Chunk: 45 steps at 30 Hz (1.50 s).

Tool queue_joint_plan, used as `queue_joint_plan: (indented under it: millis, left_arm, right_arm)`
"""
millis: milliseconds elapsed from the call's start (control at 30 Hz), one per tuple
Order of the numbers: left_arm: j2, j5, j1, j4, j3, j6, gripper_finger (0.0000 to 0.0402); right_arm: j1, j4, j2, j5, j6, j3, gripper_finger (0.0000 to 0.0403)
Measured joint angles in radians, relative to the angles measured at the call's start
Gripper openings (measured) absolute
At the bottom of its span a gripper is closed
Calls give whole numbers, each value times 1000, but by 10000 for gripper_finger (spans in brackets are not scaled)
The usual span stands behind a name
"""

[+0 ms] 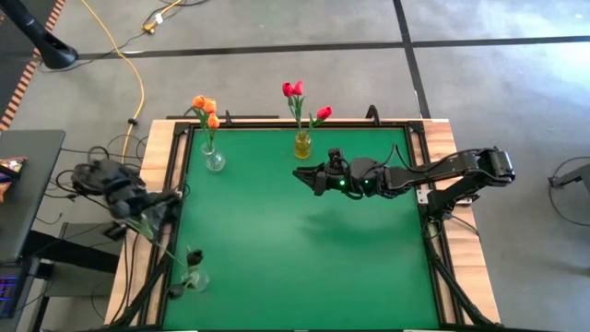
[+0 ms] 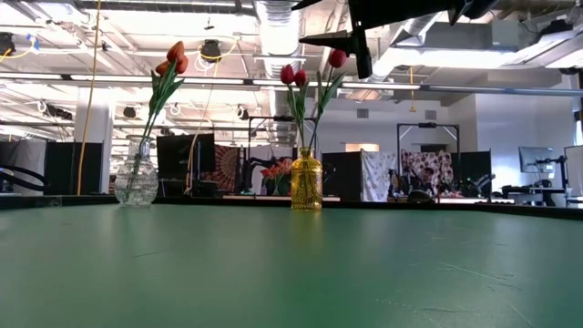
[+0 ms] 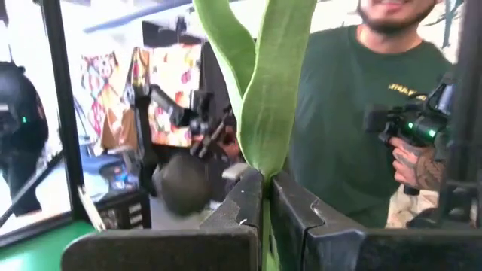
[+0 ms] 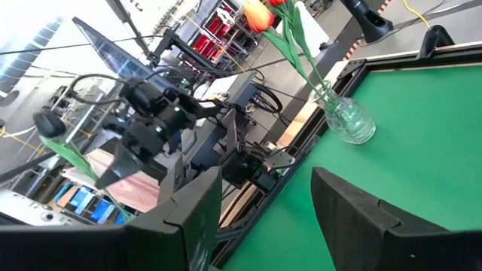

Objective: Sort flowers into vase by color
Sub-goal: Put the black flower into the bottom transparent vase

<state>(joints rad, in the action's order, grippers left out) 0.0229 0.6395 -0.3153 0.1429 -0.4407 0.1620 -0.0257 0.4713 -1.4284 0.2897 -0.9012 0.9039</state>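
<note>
- The green desk (image 1: 304,249) carries three vases, one per colour, so each tulip has a home.
- My right hand (image 1: 304,175) hovers spread and empty just beside the yellow vase (image 1: 301,145), where the red tulips (image 1: 293,89) stand.
- My left hand (image 3: 265,197) is off the desk's left edge, pressed together on a green stem (image 3: 256,90); I judge it belongs with the dark tulip (image 1: 194,257) in the near-left vase (image 1: 195,278).
- The orange tulips (image 1: 205,107) fill the clear vase (image 1: 214,160).

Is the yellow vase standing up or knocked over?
Upright. The yellow vase stands on its base on the green table, red flowers rising from it.
</note>
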Motion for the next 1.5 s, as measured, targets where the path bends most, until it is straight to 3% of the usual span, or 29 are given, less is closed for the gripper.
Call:
queue_joint_plan:
  millis: [300,800,1500]
  left_arm:
    - [0,0,0,159,-88,7,0]
    - [1,7,0,27,4,120,0]
    - [3,-11,0,84,4,95,0]
  right_arm:
    - [0,0,0,0,0,0,230]
    - [0,0,0,-1,0,0,230]
    - [2,0,0,-1,4,0,230]
